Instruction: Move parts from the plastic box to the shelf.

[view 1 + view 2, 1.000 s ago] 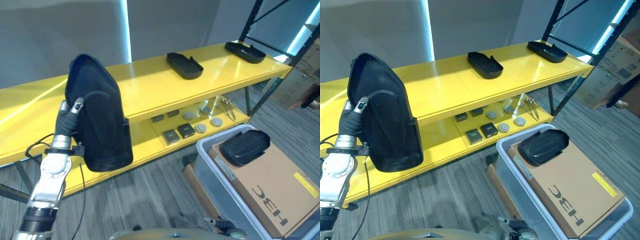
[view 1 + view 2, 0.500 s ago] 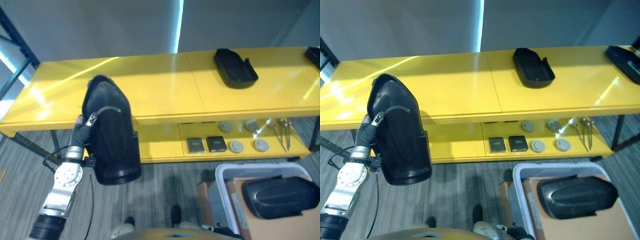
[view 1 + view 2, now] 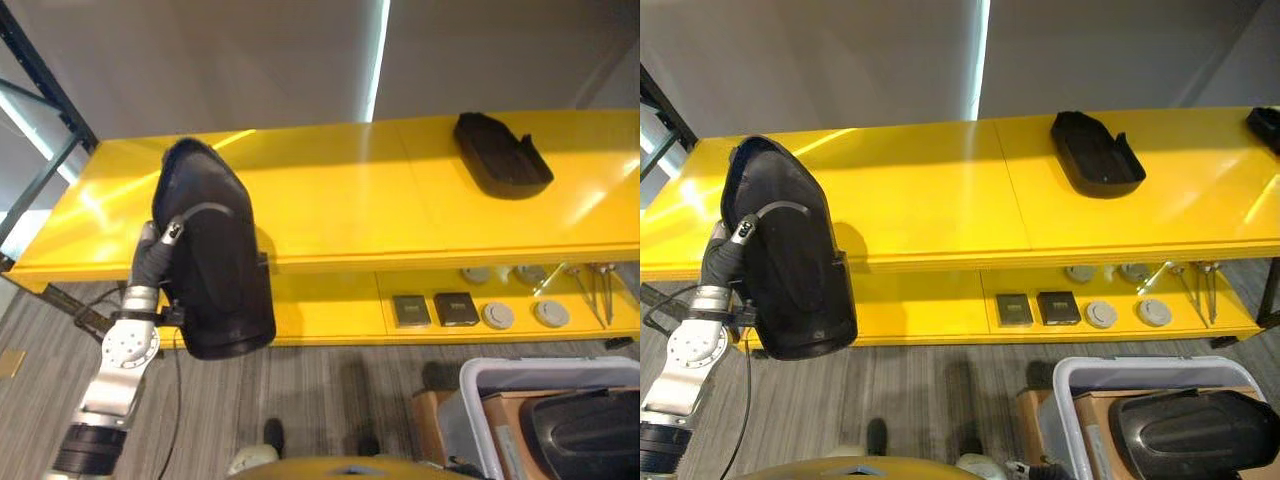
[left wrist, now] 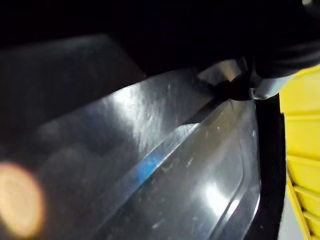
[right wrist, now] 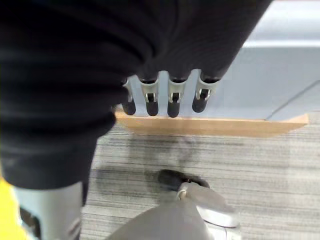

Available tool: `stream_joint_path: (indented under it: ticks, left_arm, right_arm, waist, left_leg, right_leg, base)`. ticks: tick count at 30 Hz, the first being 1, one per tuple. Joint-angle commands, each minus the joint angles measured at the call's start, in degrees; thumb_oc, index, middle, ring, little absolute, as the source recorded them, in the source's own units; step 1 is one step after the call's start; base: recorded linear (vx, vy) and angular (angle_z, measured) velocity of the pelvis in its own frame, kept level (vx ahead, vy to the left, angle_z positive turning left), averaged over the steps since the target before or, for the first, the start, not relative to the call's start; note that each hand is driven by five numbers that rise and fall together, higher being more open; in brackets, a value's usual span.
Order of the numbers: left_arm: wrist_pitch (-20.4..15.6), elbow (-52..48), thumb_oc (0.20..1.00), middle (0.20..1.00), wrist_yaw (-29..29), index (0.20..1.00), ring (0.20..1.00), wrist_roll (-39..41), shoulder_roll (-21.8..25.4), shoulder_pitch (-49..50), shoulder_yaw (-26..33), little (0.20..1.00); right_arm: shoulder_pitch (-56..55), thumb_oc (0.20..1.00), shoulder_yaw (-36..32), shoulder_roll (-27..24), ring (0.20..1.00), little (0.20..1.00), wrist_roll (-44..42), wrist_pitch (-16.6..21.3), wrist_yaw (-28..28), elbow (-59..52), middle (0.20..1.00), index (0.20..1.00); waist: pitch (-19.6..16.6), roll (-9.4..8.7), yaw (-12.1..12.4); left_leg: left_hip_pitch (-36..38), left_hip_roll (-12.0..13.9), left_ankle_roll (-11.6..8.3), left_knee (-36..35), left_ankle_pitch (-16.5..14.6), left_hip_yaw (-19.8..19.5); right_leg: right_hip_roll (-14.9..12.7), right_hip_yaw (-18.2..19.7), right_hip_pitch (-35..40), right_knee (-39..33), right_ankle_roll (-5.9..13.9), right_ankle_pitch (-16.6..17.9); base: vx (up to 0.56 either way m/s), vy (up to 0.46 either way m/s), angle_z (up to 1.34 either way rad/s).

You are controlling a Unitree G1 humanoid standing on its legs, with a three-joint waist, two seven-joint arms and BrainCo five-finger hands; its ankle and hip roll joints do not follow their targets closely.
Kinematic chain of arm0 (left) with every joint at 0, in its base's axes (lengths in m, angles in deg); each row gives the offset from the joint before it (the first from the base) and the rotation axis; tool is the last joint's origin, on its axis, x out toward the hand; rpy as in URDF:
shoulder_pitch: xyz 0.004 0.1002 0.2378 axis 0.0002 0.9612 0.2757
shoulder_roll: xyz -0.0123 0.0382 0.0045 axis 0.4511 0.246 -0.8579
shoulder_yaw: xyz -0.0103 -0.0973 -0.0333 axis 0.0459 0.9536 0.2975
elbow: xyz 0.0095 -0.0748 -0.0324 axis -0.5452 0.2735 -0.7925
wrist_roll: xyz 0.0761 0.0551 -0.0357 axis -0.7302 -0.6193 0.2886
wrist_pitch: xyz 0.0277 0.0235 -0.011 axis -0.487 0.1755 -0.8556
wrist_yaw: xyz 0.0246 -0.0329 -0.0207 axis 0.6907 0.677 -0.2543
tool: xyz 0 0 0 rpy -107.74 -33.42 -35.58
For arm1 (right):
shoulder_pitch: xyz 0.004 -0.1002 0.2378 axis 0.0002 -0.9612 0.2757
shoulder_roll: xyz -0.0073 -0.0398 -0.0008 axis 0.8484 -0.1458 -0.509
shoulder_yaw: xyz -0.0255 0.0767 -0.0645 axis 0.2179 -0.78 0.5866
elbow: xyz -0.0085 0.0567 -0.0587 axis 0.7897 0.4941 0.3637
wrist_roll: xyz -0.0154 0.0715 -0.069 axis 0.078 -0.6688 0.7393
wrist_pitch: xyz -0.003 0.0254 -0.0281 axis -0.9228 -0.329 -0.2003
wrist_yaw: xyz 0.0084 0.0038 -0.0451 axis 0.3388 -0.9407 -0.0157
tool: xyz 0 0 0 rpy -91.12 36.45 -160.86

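Yellow metal shelf behind; left hand grips large black moulded plastic part; right hand hangs relaxed, empty

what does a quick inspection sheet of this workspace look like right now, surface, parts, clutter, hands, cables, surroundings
surface: yellow shelf, top level mostly bare
job's things: large black part held at the shelf's left end; second black part lying on top; another black part in the plastic box
clutter: small dark and grey pieces on the lower level
hands: left hand on the large part; right hand hanging idle, fingers straight
cables: thin black one hanging along the left arm
surroundings: grey carpet
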Motion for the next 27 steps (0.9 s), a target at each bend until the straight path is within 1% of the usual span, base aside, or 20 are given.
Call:
stream_joint_path:
  ticks: [1, 2, 3, 4, 5, 7, 9, 10, 11, 12, 13, 15, 16, 17, 18, 20, 21, 23, 26, 27]
  left_arm:
    - [-1.7, -2.1, 0.200, 0.200, 1.4, 0.200, 0.200, -0.7, 3.6, -4.6, 3.5, 0.200]
    - [-1.6, -1.7, 0.200, 0.200, 1.8, 0.200, 0.200, -1.3, 5.0, -6.4, 3.0, 0.200]
    - [-1.8, -1.2, 0.200, 0.200, 2.1, 0.200, 0.200, -0.5, 5.2, -7.3, 2.6, 0.200]
    - [-1.9, -1.0, 0.200, 0.200, 2.1, 0.200, 0.200, -0.5, 5.3, -7.4, 2.6, 0.200]
    - [-2.1, 0.9, 0.200, 0.200, 2.1, 0.200, 0.200, 2.9, 4.7, -9.9, 2.2, 0.200]
    - [-2.1, 4.6, 0.200, 0.200, 2.6, 0.200, 0.200, 5.2, 3.8, -13.3, 1.1, 0.200]
    - [-2.2, 5.8, 0.200, 0.200, 2.5, 0.200, 0.200, 6.5, 3.6, -14.7, 0.9, 0.200]
    - [-1.7, 8.2, 0.200, 0.200, 2.2, 0.200, 0.200, 8.9, 3.4, -18.2, -0.3, 0.200]
    - [-1.8, 8.4, 0.200, 0.200, 2.2, 0.200, 0.200, 9.0, 3.4, -18.5, -0.4, 0.200]
    - [-2.0, 11.7, 0.200, 0.200, 0.8, 0.200, 0.200, 12.3, 5.5, -24.5, -2.5, 0.200]
    - [-2.3, 13.5, 0.200, 0.200, 0.7, 0.200, 0.200, 13.9, 6.4, -26.8, -3.0, 0.200]
    - [-2.6, 19.9, 0.200, 0.200, 1.3, 0.200, 0.200, 20.4, 7.0, -33.0, -4.6, 0.200]
    - [-2.8, 20.5, 0.200, 0.200, 1.2, 0.200, 0.200, 20.6, 7.1, -33.6, -4.8, 0.200]
    - [-2.6, 25.5, 0.200, 0.200, 0.6, 0.200, 0.200, 23.6, 10.3, -38.8, -6.9, 0.200]
    - [-2.8, 28.7, 0.200, 0.200, 0.1, 0.200, 0.200, 26.1, 11.7, -42.6, -8.6, 0.200]
    - [-2.3, 35.4, 0.200, 0.200, -0.3, 0.200, 0.200, 27.9, 16.2, -49.0, -11.6, 0.200]
    - [-1.3, 41.6, 0.200, 0.200, -0.9, 0.200, 0.200, 29.3, 18.4, -54.0, -14.5, 0.200]
    - [-0.3, 48.4, 0.200, 0.200, -3.1, 0.200, 0.200, 32.1, 20.6, -59.6, -18.2, 0.200]
    - [3.0, 60.8, 0.200, 0.200, -5.5, 0.200, 0.200, 32.4, 21.5, -68.6, -24.6, 0.200]
    - [3.6, 63.0, 0.200, 0.200, -6.0, 0.200, 0.200, 33.2, 21.2, -70.1, -24.9, 0.200]
  right_arm:
    - [2.7, 1.000, 1.7, 1.6, 1.000, 1.000, -2.4, 0.4, -0.8, 0.1, 1.000, 1.000]
    - [3.9, 1.000, 3.2, 2.2, 1.000, 1.000, -2.4, 0.5, -1.0, -1.1, 1.000, 1.000]
    - [4.3, 1.000, 4.5, 2.3, 1.000, 1.000, -1.6, 0.6, -0.8, -1.8, 1.000, 1.000]
    - [4.3, 1.000, 4.5, 2.3, 1.000, 1.000, -1.6, 0.6, -0.8, -1.8, 1.000, 1.000]
    - [3.9, 1.000, 7.3, 2.9, 1.000, 1.000, 0.0, 0.4, -0.2, -3.0, 1.000, 1.000]
    - [3.9, 1.000, 8.8, 2.5, 1.000, 1.000, 1.2, 0.2, 0.3, -3.0, 1.000, 1.000]
    - [3.9, 1.000, 9.0, 2.3, 1.000, 1.000, 1.8, 0.0, 0.3, -3.1, 1.000, 1.000]
    - [3.6, 1.000, 8.8, 1.4, 1.000, 1.000, 1.9, -0.2, 0.3, -2.5, 1.000, 1.000]
    - [3.7, 1.000, 8.7, 1.4, 1.000, 1.000, 1.9, -0.2, 0.3, -2.5, 1.000, 1.000]
    - [3.7, 1.000, 7.5, 0.4, 1.000, 1.000, 1.2, -0.6, 0.3, -1.0, 1.000, 1.000]
    - [3.8, 1.000, 7.2, 0.0, 1.000, 1.000, 0.8, -0.8, 0.5, -0.3, 1.000, 1.000]
    - [4.1, 1.000, 7.4, -0.8, 1.000, 1.000, 0.6, -0.9, 0.8, 0.9, 1.000, 1.000]
    - [4.3, 1.000, 7.2, -0.7, 1.000, 1.000, 0.6, -0.9, 0.9, 0.9, 1.000, 1.000]
    - [4.9, 1.000, 7.5, -1.6, 1.000, 1.000, 0.7, -1.1, 0.6, 1.3, 1.000, 1.000]
    - [5.3, 1.000, 7.4, -1.8, 1.000, 1.000, 0.3, -1.1, 0.6, 1.5, 1.000, 1.000]
    - [6.0, 1.000, 8.1, -2.4, 1.000, 1.000, 0.3, -1.4, 0.7, 2.1, 1.000, 1.000]
    - [6.9, 1.000, 9.0, -2.5, 1.000, 1.000, 0.5, -1.5, 1.0, 2.5, 1.000, 1.000]
    - [8.1, 1.000, 9.5, -2.5, 1.000, 1.000, 0.2, -1.7, 1.0, 2.8, 1.000, 1.000]
    - [10.1, 1.000, 11.0, -2.2, 1.000, 1.000, -0.5, -2.1, 1.1, 3.1, 1.000, 1.000]
    - [10.6, 1.000, 11.4, -2.0, 1.000, 1.000, -0.7, -2.1, 1.2, 3.1, 1.000, 1.000]
  waist:
    - [-1.7, -1.30, -0.3]
    - [-1.5, -1.06, -0.8]
    - [-1.2, -1.00, -1.4]
    - [-1.4, -0.98, -1.3]
    - [-1.3, -1.69, -2.0]
    - [-1.1, -2.05, -2.5]
    - [-0.9, -1.98, -2.8]
    - [-0.6, -1.62, -3.7]
    - [-0.5, -1.58, -3.7]
    - [0.2, -1.03, -4.8]
    - [0.3, -0.82, -5.1]
    - [0.7, -0.41, -6.1]
    - [0.8, -0.45, -5.9]
    - [1.4, -0.13, -6.7]
    - [1.7, -0.01, -6.9]
    - [2.3, 0.39, -7.5]
    - [2.9, 0.56, -7.9]
    - [3.4, 0.87, -8.1]
    - [4.8, 1.31, -8.4]
    - [5.1, 1.33, -8.5]
  left_leg:
    - [-3.8, 1.9, -1.53, 0.5, 1.4, 0.2]
    - [-4.1, 2.1, -1.54, -0.2, 0.7, 0.5]
    - [-4.5, 2.2, -1.71, -0.2, 0.6, 0.9]
    - [-4.7, 2.3, -1.73, -0.2, 0.6, 1.1]
    - [-5.5, 2.7, -2.28, -0.2, 1.3, 1.5]
    - [-6.4, 3.1, -2.84, -0.2, 1.7, 1.6]
    - [-6.7, 3.2, -3.15, -0.2, 1.8, 1.7]
    - [-7.0, 3.4, -3.56, -0.2, 2.2, 1.8]
    - [-7.1, 3.5, -3.58, -0.2, 2.2, 1.8]
    - [-8.3, 3.9, -4.16, -0.2, 2.6, 1.9]
    - [-8.8, 4.1, -4.31, -0.2, 2.7, 2.2]
    - [-9.7, 4.4, -4.54, -0.2, 3.1, 2.7]
    - [-9.8, 4.5, -4.55, -0.2, 3.1, 2.8]
    - [-10.6, 4.6, -4.65, -0.2, 3.3, 3.2]
    - [-11.2, 4.6, -4.67, -0.2, 3.5, 3.4]
    - [-12.2, 4.6, -4.69, -0.2, 3.7, 3.6]
    - [-12.7, 4.5, -4.67, -0.2, 3.6, 3.8]
    - [-13.8, 4.4, -4.63, -0.2, 3.9, 3.8]
    - [-14.6, 4.2, -4.56, -0.2, 4.1, 4.0]
    - [-14.7, 4.2, -4.56, -0.2, 4.1, 4.1]
  right_leg:
    - [-3.3, 2.6, 0.4, 4.4, 3.23, 1.5]
    - [-3.1, 3.7, -2.5, 0.8, 3.10, 2.6]
    - [-2.8, 4.9, -4.5, -0.4, 2.99, 3.5]
    - [-2.7, 5.0, -4.8, -0.5, 2.97, 3.6]
    - [-2.6, 5.8, -5.3, -1.6, 2.77, 3.8]
    - [-2.4, 4.8, -5.2, -3.3, 2.42, 4.3]
    - [-2.3, 3.8, -5.0, -4.5, 2.51, 4.7]
    - [-1.9, 3.5, -5.0, -4.9, 2.45, 4.7]
    - [-1.9, 3.5, -5.0, -4.9, 2.43, 4.7]
    - [-1.5, 3.4, -6.1, -4.9, 2.51, 4.6]
    - [-1.5, 3.5, -6.8, -4.9, 2.64, 4.7]
    - [-1.5, 3.7, -8.0, -4.9, 2.89, 5.2]
    - [-1.5, 3.8, -8.1, -4.9, 2.89, 5.3]
    - [-1.4, 4.3, -9.2, -4.9, 3.09, 5.7]
    - [-1.3, 4.7, -10.2, -4.9, 3.15, 6.1]
    - [-1.4, 5.2, -11.6, -4.9, 3.37, 6.6]
    - [-1.5, 5.5, -12.5, -4.9, 3.53, 6.9]
    - [-1.6, 5.9, -13.9, -4.9, 3.64, 7.6]
    - [-1.8, 6.3, -14.9, -4.9, 3.86, 8.3]
    - [-1.8, 6.5, -15.2, -4.9, 3.90, 8.5]
  base:
    - [-0.01, 0.057, -0.11]
    - [-0.02, 0.028, -0.12]
    - [-0.02, 0.027, -0.27]
    - [0.02, -0.011, -0.40]
    - [0.01, -0.030, -0.31]
    - [0.00, -0.040, 0.02]
    - [0.01, -0.035, 0.02]
    - [0.02, -0.040, -0.03]
    - [-0.02, -0.049, 0.05]
    - [-0.05, -0.020, 0.04]
    - [-0.06, -0.021, 0.05]
    - [-0.03, -0.009, -0.08]
    - [-0.04, -0.007, -0.11]
    - [-0.05, 0.004, -0.16]
    - [-0.07, 0.006, -0.16]
    - [-0.04, 0.007, -0.23]
    - [-0.05, 0.012, -0.26]
    - [-0.04, 0.014, -0.18]
    - [-0.01, 0.014, -0.05]
    - [0.00, 0.018, -0.04]
